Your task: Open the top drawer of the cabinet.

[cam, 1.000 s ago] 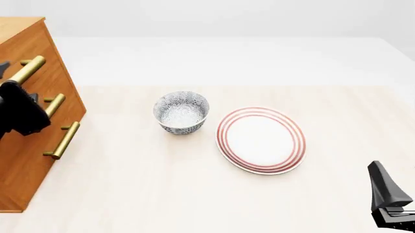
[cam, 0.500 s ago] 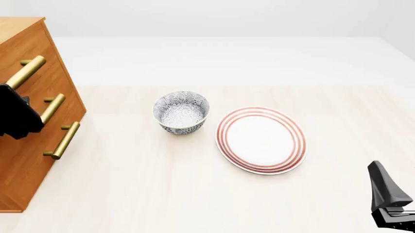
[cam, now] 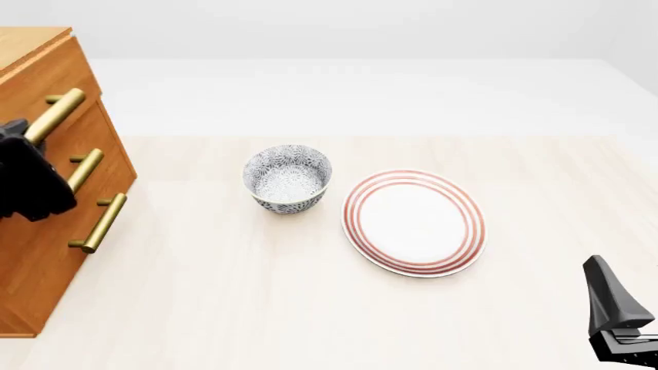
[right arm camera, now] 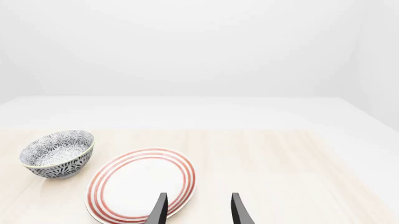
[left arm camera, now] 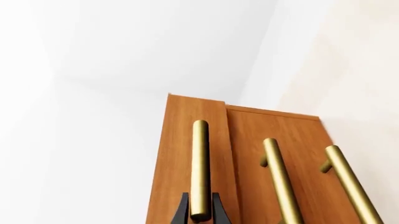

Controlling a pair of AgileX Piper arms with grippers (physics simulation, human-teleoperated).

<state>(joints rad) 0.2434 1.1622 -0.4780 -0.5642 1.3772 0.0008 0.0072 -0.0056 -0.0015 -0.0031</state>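
Fingers of my left gripper (left arm camera: 199,215) pinch the top drawer (left arm camera: 194,154) handle (drawer slightly out of the cabinet (cam: 41,254)); right gripper (right arm camera: 197,210) gapes.

The cabinet (cam: 41,231) is orange-brown wood with visible grain and a smooth satin finish; the top drawer (left arm camera: 194,154) carries a polished brass-coloured metal bar handle (left arm camera: 200,168). The worktop (cam: 308,308) is pale, matt, light-grained wood. The bowl (cam: 288,179) and plate (cam: 414,222) look like smooth glazed ceramic; the left pincer (left arm camera: 200,212) fingers are matt black.
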